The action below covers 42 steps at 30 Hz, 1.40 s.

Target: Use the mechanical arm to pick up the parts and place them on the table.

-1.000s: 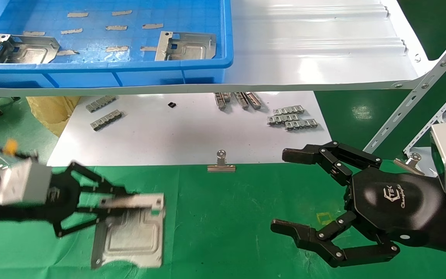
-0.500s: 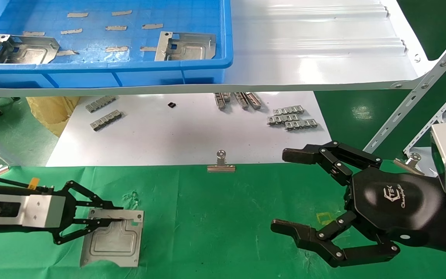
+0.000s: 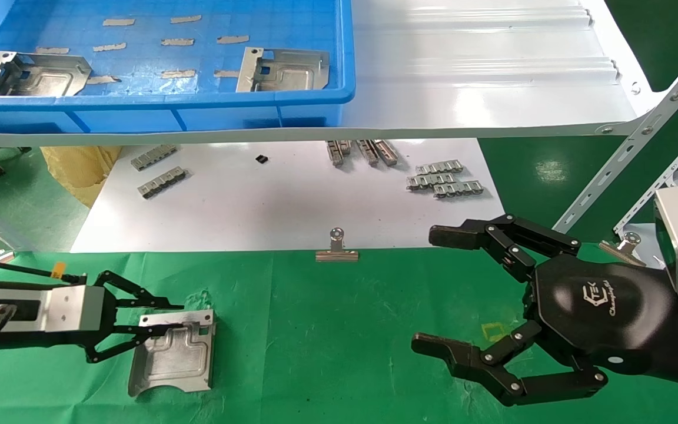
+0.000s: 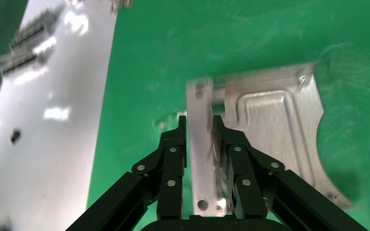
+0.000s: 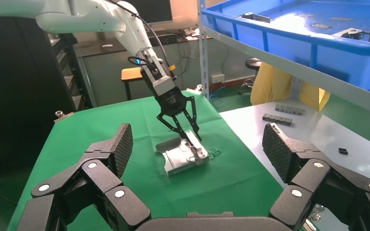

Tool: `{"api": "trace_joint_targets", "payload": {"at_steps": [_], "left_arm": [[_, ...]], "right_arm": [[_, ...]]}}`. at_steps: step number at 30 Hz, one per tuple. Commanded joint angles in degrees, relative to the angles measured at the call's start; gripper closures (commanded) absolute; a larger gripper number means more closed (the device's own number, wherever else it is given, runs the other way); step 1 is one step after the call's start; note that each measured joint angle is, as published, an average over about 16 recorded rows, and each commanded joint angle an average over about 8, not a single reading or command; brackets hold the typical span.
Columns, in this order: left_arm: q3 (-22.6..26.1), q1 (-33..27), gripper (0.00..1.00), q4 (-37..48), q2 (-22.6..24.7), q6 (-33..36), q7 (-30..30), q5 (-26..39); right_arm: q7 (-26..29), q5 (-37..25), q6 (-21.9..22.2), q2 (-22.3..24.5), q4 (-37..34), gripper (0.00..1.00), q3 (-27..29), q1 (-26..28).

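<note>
we are at the set-down step. our left gripper [image 3: 162,324], low in the left of the head view, is opening around the folded, slotted edge of one of the parts [image 3: 174,353]. the left wrist view shows its two ribbed fingers [image 4: 173,144] easing off that upright flange from both sides. the plate itself lies at the lower left of the head frame on the table [image 3: 339,330], and from the right wrist view [image 5: 183,156] it looks flat on the cloth or very nearly so; we cannot tell whether the far edge has fully touched.

we judge the next move to be the rest of a plain release: spread the jaws off the flange, then lift straight away so the thin sheet does not drag or flip on the wrinkled green cloth.

the plate is silvery stamped sheet metal, roughly square, with an embossed rectangular panel and small holes at the corners; it looks stiff, light and slick.

two more parts [image 3: 283,70] wait in the blue bin [image 3: 198,112] at the upper left of the frame.

our right gripper [image 3: 433,288], a black jointed multi-finger hand at the lower right, hangs idle with fingers spread and nothing in it.
</note>
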Motion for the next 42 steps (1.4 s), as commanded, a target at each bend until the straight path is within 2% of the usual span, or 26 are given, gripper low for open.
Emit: {"api": "trace_joint_targets", "payload": {"at_steps": [1,6,15,26,42], "left_arm": [[0.05,-0.01,0.0,0.98,0.43,0.22,1.17,0.08],[-0.53,-1.28,0.0,2.73,0.88,1.9,0.21,-1.33],[-1.86,1.73,0.0,0.57,-0.88,4.13,-7.28,-8.09],[-2.21,2.52,0.0,-0.66,-1.23,4.14,-8.13,-8.72],[-11.06,9.94,0.0,-14.94,-3.55,2.59,-19.91,-11.64]], "right_arm": [[0.0,0.0,0.0,0.0,0.0,0.0,0.0,0.0],[0.0,0.0,0.0,0.0,0.0,0.0,0.0,0.0],[0.0,0.0,0.01,0.0,-0.01,0.0,0.0,-0.01],[0.0,0.01,0.01,0.01,-0.01,0.0,0.0,-0.01],[0.0,0.01,0.01,0.01,-0.01,0.0,0.0,-0.02]]}}
